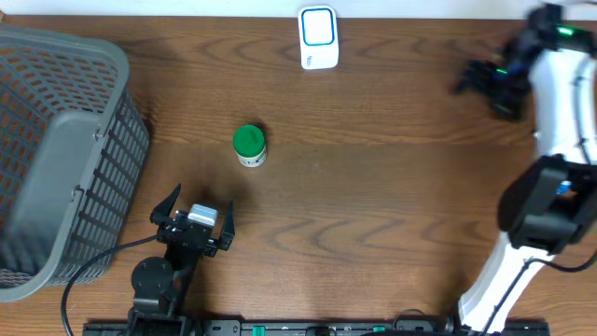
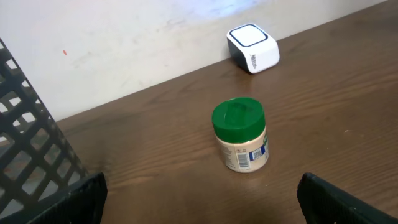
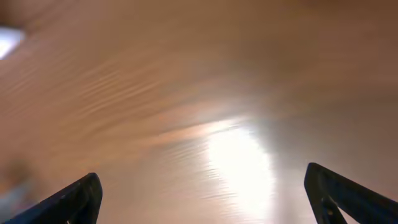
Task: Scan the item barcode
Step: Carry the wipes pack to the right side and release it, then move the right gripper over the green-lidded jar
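A: Where do we see the jar (image 1: 249, 147)?

B: We see it upright on the tabletop (image 1: 392, 215), left of the middle, with its green lid on. The basket (image 1: 56, 149) stands well apart at the left edge. The scanner (image 1: 318, 38) sits at the far edge, near the wall.

A: And the left pincer (image 1: 201, 200)?

B: We find it near the front edge, just short of the jar and pointing toward it. Its jaws are spread wide and nothing is between them. In the left wrist view the two fingertips (image 2: 87, 199) only show in the bottom corners, with the jar straight ahead between them and not touched.

A: Can we make out the label?

B: Partly. It is pale with a blue patch, and beside that we see a striped patch that looks like a barcode (image 2: 242, 160), facing the left wrist camera.

A: The right pincer (image 1: 474, 78)?

B: It is up at the far right corner, well apart from the jar and scanner. Its wrist view is blurred, but we see both fingers at the frame's bottom corners, so the jaws are gaping and hold nothing, with only bare wood beneath.
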Controlling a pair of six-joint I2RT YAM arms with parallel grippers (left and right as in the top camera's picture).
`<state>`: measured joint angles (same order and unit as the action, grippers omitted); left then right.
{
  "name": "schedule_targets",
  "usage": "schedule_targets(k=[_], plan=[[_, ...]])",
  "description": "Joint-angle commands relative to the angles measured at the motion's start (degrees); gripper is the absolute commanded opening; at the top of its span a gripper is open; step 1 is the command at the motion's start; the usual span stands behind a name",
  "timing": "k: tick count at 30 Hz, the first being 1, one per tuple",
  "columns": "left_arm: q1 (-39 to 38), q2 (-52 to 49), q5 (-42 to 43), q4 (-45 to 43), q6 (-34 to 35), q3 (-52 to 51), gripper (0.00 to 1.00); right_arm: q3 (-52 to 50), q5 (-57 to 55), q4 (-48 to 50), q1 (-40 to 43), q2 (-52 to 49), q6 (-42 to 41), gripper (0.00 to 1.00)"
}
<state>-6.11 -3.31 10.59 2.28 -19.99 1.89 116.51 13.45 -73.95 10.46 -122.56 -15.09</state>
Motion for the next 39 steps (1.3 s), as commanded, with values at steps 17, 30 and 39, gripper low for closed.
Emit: schedule_targets(k=[17, 30, 39], plan=[[0.04, 0.13, 0.55, 0.61, -0.94, -1.66, 0.98, 0.81, -3.17, 16.46, -47.45, 0.11, -35.30, 0.99], [0.04, 0.13, 0.55, 0.61, -0.94, -1.66, 0.98, 0.83, -8.87, 22.16, -51.87, -4.96, -45.33, 0.99], [0.04, 0.13, 0.55, 0.61, -0.94, -1.66, 0.98, 1.14, -8.83, 25.57, -53.33, -9.14, -47.91, 0.99]])
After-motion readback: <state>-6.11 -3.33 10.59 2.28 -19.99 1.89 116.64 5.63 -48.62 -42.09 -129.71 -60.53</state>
